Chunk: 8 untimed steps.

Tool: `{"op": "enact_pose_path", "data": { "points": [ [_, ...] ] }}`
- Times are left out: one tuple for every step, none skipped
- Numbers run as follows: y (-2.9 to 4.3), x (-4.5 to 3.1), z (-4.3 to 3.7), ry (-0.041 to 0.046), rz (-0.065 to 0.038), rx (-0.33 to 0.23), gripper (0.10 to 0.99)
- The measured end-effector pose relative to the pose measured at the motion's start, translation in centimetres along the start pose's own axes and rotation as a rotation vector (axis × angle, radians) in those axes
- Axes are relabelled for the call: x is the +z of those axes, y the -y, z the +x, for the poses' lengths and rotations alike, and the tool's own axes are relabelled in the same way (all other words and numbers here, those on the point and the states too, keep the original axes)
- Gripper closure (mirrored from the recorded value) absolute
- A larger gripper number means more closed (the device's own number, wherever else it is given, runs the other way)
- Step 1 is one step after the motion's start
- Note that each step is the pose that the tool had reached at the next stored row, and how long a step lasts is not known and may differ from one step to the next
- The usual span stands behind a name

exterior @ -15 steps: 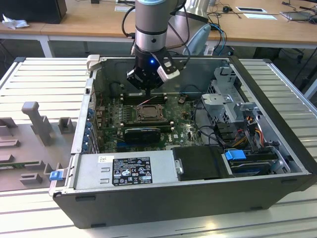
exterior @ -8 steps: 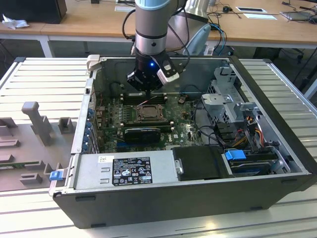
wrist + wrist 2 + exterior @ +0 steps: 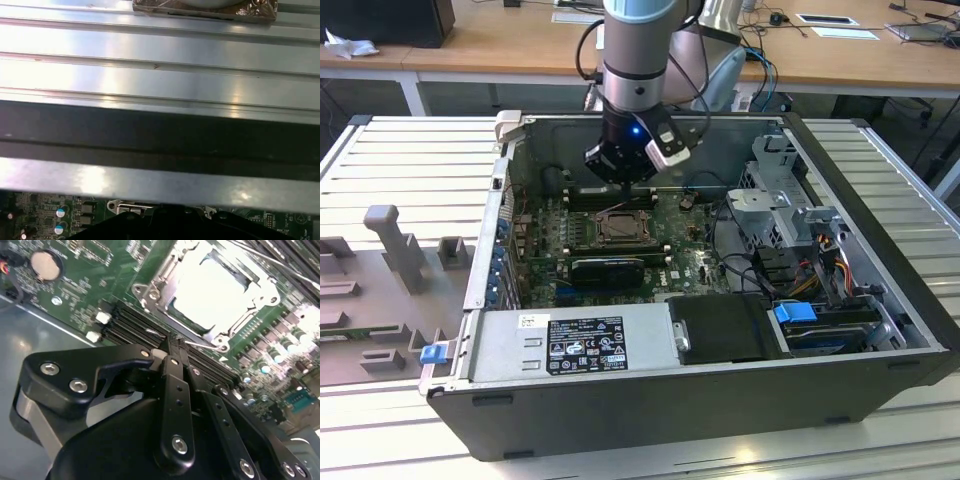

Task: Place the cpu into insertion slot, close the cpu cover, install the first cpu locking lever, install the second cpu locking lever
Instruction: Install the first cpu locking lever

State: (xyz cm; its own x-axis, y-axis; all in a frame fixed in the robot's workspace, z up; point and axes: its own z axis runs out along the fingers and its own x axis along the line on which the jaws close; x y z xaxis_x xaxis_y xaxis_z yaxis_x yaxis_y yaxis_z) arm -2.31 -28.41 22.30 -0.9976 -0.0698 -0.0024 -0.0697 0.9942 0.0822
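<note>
Open computer case (image 3: pixel 720 400) lying on a ribbed metal table (image 3: pixel 410 160), with the arm reaching down into it. The gripper (image 3: pixel 620 168) is hanging over the green motherboard (image 3: pixel 545 240), just behind the insertion slot (image 3: pixel 618 226) as the exterior view shows it. In the second wrist view the gripper (image 3: pixel 172 342) is showing its fingers (image 3: pixel 175 375) pressed together with nothing between them, their tips close to a thin wire lever (image 3: pixel 202 344) running along the socket's near edge. The cpu (image 3: pixel 212 290) is already sitting in the insertion slot (image 3: pixel 150 292), its pale top glaring under the light, and the cpu cover (image 3: pixel 220 330) appears to be lying down around it; whether it is fully flat cannot be told.

Risks, as judged from here: the tips are working very near the black memory slots (image 3: pixel 130 327) and small board components, so a slightly off approach could be scraping them or slipping off the thin lever. If the cover is not seated flat, forcing a lever down could be stressing the chip or the contacts beneath. A lever sprung loose could also be snapping back upward
</note>
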Motion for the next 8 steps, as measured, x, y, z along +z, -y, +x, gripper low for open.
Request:
{"op": "enact_pose_path", "data": {
  "points": [
    [-0.02,0.08,-0.05,0.0001,0.0,0.0,0.98],
    [-0.04,0.2,-0.08,0.0001,0.0,0.0,0.98],
    [-0.05,0.31,-0.1,0.0001,0.0,0.0,0.98],
    [-0.08,0.54,-0.19,0.0001,0.0,0.0,0.98],
    [-0.06,0.69,-0.32,0.0001,0.0,0.0,0.98],
    [-0.05,0.77,-0.44,0.0001,0.0,0.0,0.98],
    [-0.03,0.87,-0.57,0.0001,0.002,0.0,0.98],
    [-0.02,0.93,-0.62,0.0001,0.003,0.0,0.98]
  ]
}}
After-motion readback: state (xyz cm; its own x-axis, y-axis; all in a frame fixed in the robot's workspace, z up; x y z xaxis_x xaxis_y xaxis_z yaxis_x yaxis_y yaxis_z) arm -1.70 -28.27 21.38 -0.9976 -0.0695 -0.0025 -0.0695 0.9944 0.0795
